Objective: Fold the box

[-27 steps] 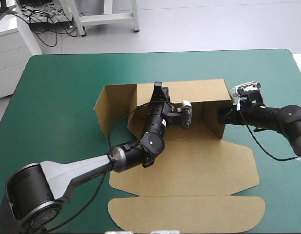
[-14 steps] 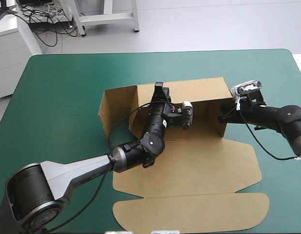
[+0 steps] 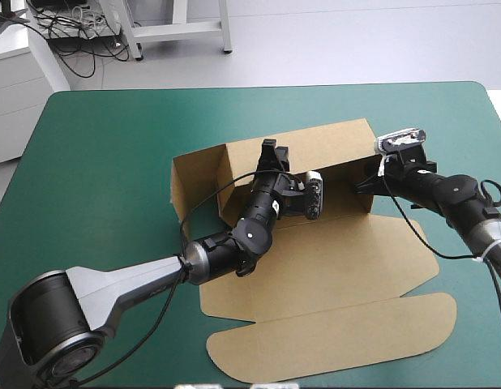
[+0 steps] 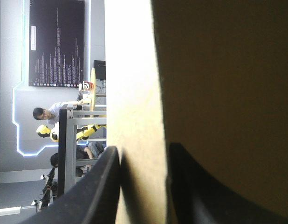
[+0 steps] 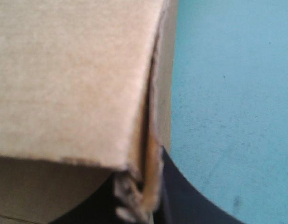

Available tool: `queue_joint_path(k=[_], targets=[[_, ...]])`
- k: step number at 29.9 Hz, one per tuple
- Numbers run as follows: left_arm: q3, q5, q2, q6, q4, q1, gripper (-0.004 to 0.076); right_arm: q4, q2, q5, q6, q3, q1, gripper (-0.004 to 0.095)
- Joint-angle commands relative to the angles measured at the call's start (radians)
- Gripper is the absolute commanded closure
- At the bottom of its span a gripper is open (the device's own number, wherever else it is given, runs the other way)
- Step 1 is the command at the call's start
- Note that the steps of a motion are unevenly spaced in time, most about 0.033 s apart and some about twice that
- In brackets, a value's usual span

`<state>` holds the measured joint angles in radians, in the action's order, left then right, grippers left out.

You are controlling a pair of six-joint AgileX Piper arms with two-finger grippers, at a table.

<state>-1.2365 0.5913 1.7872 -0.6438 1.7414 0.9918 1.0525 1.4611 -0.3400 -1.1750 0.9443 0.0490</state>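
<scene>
Swivelled since earlier, the box (image 3: 340, 267), light yet stiff I'd judge, sits pinched at a raised wall by the right jaws alone.

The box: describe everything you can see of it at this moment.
The box is a cut sheet of plain brown board, half set up on the teal-green cover. Its far wall and both end walls stand raised. The rest of the sheet, ending in a round-cornered flap, lies flat toward the near edge. The left gripper straddles the far wall's top edge. The right gripper pinches the right end wall, where layers of board meet.
</scene>
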Motion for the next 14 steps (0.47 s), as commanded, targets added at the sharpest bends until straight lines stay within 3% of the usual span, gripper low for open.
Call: queue_joint_path(k=[1,7,14], targets=[[-0.036,-0.053,-0.045,-0.035,0.061,0.009,0.0475,0.031,-0.026,-0.006,0.027,0.036,0.014,0.0905],[-0.084,-0.053,-0.044,-0.058,0.061,0.009,0.0448,-0.006,-0.02,-0.001,0.054,0.038,0.014,0.0906],[-0.084,-0.053,-0.044,-0.081,0.061,0.009,0.0252,-0.006,-0.02,0.013,0.076,0.038,0.014,0.0906]])
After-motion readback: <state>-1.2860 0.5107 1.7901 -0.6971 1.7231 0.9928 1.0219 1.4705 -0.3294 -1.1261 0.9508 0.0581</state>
